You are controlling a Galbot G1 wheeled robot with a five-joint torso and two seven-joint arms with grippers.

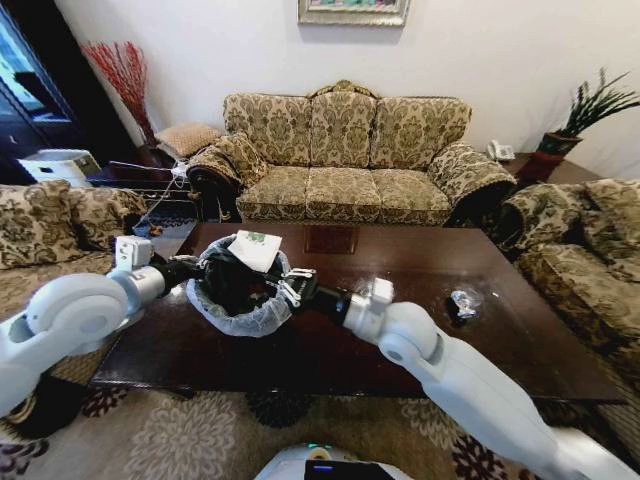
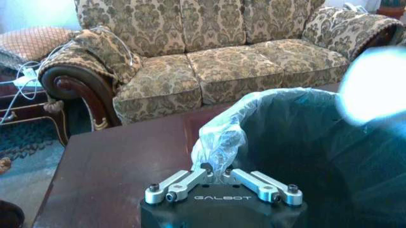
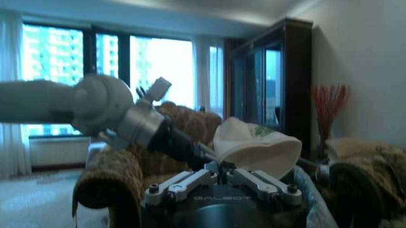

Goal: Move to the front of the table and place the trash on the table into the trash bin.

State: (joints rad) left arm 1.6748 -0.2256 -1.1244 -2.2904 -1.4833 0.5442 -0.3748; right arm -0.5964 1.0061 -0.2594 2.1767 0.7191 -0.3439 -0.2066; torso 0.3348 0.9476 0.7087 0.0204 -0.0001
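Observation:
The trash bin [image 1: 236,300], black with a white bag over its rim, stands on the dark table [image 1: 400,350] near its left end. My left gripper [image 1: 200,272] is shut on the bag's rim [image 2: 219,140] at the bin's left side. My right gripper [image 1: 279,286] reaches in from the right, shut on a piece of trash, a white paper with green print [image 1: 256,250], held over the bin's mouth [image 2: 304,156]. In the right wrist view the paper [image 3: 254,145] sticks up from the shut fingers [image 3: 190,183]. A crinkled clear wrapper [image 1: 463,303] lies on the table's right part.
A patterned sofa [image 1: 345,160] stands behind the table, with armchairs at the left [image 1: 40,225] and right [image 1: 590,250]. A side table with cables [image 1: 140,180] is at the far left. Patterned carpet [image 1: 200,440] lies before the table's near edge.

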